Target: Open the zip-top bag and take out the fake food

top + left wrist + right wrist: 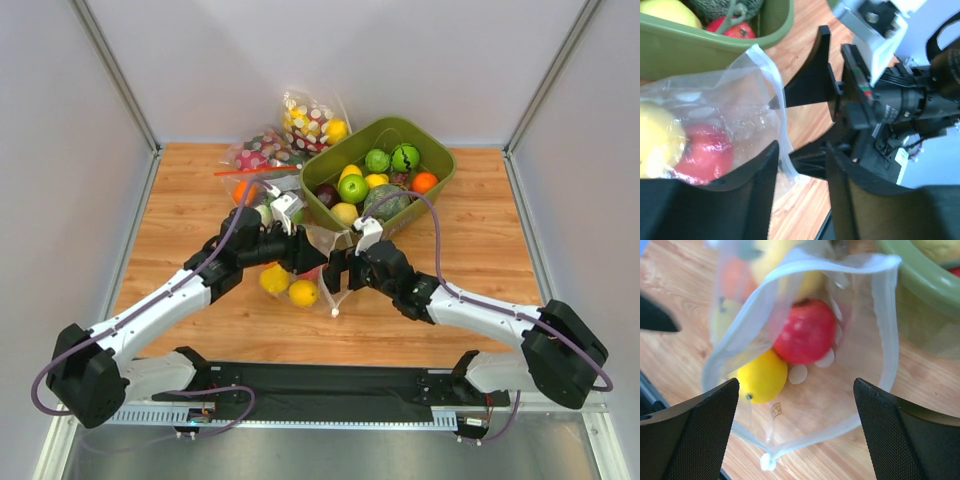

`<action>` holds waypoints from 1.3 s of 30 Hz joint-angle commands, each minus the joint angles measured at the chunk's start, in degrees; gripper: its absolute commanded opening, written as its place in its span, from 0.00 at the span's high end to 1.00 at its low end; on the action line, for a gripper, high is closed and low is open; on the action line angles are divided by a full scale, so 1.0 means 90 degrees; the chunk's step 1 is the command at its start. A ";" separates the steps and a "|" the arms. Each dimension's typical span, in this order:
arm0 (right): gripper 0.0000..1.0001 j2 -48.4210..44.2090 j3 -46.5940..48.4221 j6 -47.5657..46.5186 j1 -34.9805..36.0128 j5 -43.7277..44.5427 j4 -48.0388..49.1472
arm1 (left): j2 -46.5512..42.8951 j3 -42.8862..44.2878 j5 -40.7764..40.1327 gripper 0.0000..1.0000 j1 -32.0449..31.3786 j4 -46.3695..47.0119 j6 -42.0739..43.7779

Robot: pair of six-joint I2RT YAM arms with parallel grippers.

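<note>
We see the zip-top bag lying on the wooden table between the two grippers, just in front of the green bin. In the right wrist view its mouth gapes open toward the camera. The fake food is inside the bag: red in the middle, yellow touching it at lower left, orange blurred further back.

Right gripper: fingers wide apart on either side of the bag mouth, clamped on nothing.

Left gripper: fingers apart with a clear gap. The bag's pale zip edge hangs at that gap beside one finger — we can't tell if it touches.

The bin holds green, yellow, orange and dark fruit. Two more filled bags lie behind the bin's left corner.
</note>
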 commanded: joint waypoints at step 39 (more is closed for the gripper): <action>0.07 0.1450 0.0247 0.0723 0.0273 -0.1235 0.1668 | 0.0101 -0.1812 -0.3743 0.57 0.0419 0.0406 -0.0786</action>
